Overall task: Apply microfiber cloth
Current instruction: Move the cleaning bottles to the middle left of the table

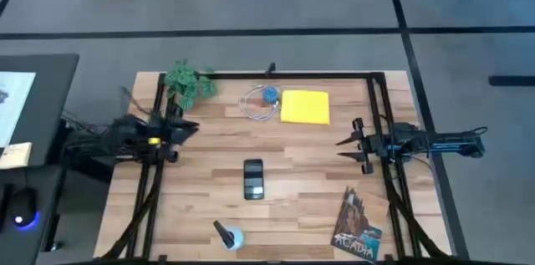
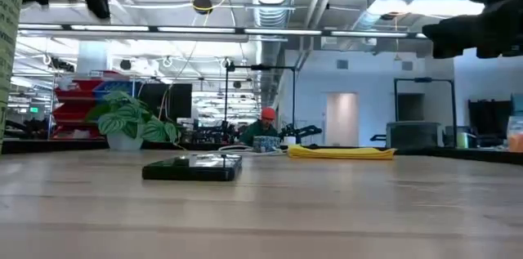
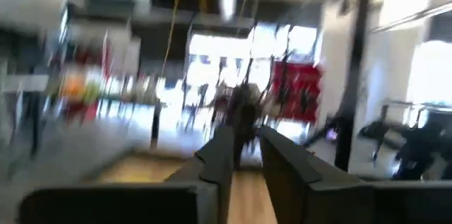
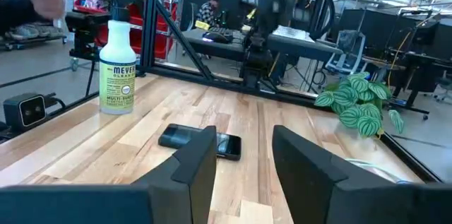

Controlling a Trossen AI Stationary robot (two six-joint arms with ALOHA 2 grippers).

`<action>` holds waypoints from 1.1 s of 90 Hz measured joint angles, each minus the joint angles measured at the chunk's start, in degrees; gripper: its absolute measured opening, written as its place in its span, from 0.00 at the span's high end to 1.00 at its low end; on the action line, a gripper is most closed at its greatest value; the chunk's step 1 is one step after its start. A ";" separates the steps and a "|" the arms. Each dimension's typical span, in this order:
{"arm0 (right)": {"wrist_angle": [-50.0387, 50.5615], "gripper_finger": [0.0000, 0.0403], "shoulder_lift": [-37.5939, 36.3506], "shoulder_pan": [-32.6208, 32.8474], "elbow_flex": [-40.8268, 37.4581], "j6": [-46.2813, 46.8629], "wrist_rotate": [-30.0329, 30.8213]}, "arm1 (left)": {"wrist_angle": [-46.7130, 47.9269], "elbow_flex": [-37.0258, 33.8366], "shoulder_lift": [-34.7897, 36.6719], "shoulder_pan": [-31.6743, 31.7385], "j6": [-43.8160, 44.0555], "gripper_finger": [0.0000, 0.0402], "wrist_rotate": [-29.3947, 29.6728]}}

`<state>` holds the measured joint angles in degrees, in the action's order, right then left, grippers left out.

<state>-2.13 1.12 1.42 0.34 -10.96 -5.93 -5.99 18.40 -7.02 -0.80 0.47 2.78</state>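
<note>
The yellow microfiber cloth (image 1: 305, 106) lies flat on the wooden table toward its far edge; in the low view the cloth (image 2: 339, 152) is a thin strip behind the black smartphone (image 2: 194, 168). The smartphone (image 1: 253, 178) lies flat at the table's middle. My left gripper (image 1: 191, 127) hovers over the left side, its fingers (image 3: 282, 171) a narrow gap apart and empty. My right gripper (image 1: 343, 150) hovers over the right side, open and empty, pointing at the smartphone (image 4: 200, 141).
A leafy plant (image 1: 188, 81) stands at the far left corner. A coiled white cable with a blue piece (image 1: 263, 100) lies just left of the cloth. A spray bottle (image 1: 227, 234) stands near the front edge, and a dark illustrated booklet (image 1: 358, 225) lies at the front right.
</note>
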 joint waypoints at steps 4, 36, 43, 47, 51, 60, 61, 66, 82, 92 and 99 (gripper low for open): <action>0.00 0.68 -0.01 0.00 0.01 0.00 0.00 | 0.68 4.03 -3.83 -1.87 -1.46 0.80 1.06; -0.02 0.68 0.00 -0.01 0.00 0.00 0.00 | 35.57 47.68 -48.99 -18.47 -2.56 0.79 8.91; 0.00 0.68 -0.02 0.00 0.00 0.00 0.00 | 44.64 59.51 -56.84 -21.73 1.41 0.79 9.02; 0.00 0.68 0.00 -0.01 0.02 0.00 0.00 | 50.43 66.25 -61.10 -23.37 4.75 0.79 9.46; 0.00 0.68 0.00 0.01 0.00 0.00 0.00 | 55.79 72.99 -65.51 -24.77 9.20 0.78 10.08; 0.00 0.68 -0.02 -0.01 0.00 0.00 0.00 | 66.12 86.56 -74.36 -26.88 24.01 0.73 10.53; 0.00 0.68 -0.02 -0.01 0.01 0.00 0.00 | 67.09 87.89 -75.23 -27.14 25.86 0.73 10.54; 0.00 0.68 0.00 0.01 0.00 0.00 0.00 | 71.22 93.61 -79.27 -28.36 35.81 0.69 10.59; 0.00 0.68 -0.01 0.00 0.00 0.00 0.00 | 79.25 102.96 -88.78 -31.25 70.59 0.60 9.87; 0.00 0.68 -0.02 0.01 0.00 0.00 0.00 | 78.40 103.49 -91.59 -33.05 86.25 0.59 8.53; 0.00 0.68 -0.02 0.01 0.00 0.00 0.00 | 78.61 103.48 -93.05 -34.70 96.49 0.59 8.40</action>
<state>-2.13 1.10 1.43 0.34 -10.96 -5.93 72.61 121.87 -100.07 -35.50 96.95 11.18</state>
